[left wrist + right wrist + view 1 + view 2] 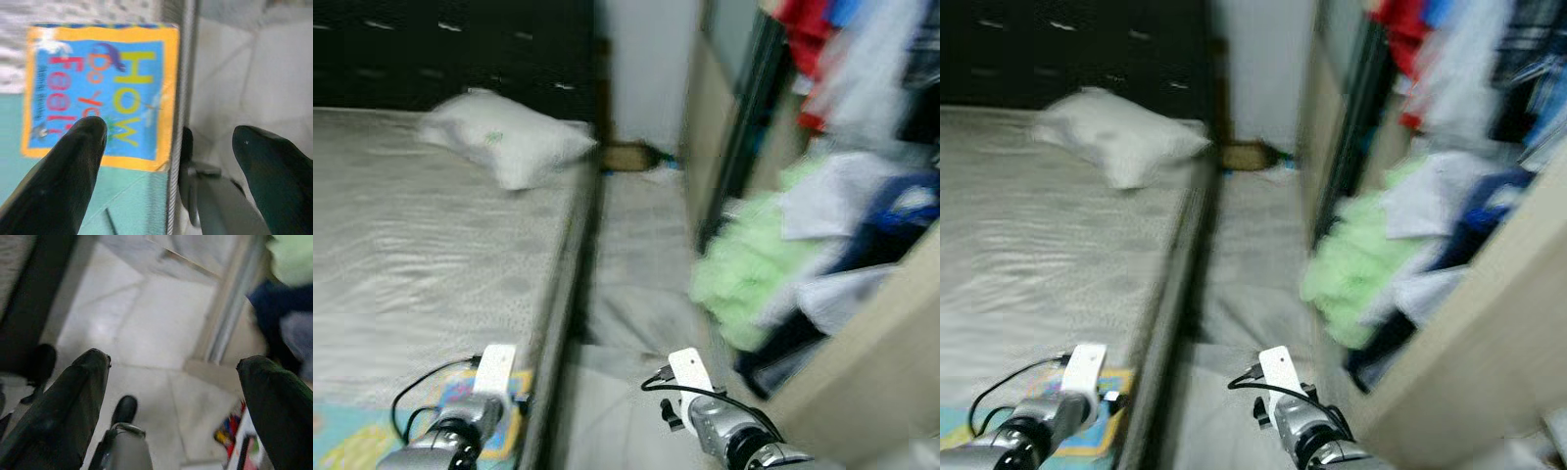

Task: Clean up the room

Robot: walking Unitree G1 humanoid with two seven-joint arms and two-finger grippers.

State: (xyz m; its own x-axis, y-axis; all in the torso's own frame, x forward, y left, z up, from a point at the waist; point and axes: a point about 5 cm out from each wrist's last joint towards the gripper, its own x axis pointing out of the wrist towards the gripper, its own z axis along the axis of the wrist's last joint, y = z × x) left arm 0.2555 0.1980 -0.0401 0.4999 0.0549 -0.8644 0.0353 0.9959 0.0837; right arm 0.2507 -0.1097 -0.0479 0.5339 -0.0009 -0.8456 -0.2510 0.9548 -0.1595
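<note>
Looking down from the head views, blurred by motion: bed (421,245) on the robot's left, a white pillow (509,137) lying near its dark headboard (450,49); a narrow strip of pale floor (636,255) between bed and open wardrobe (862,352); a heap of clothes (773,255), green, white and blue, spilling from the wardrobe's lower shelf; more garments hanging above.

Left wrist view: left pincer (171,142), fingers spread, hovering over the bed's edge; a picture book (100,90) with yellow border and blue cover lying flat on the bed beside that edge.

Right wrist view: right pincer (176,382), fingers spread, holding nothing, above the tiled floor near the wardrobe's base.
</note>
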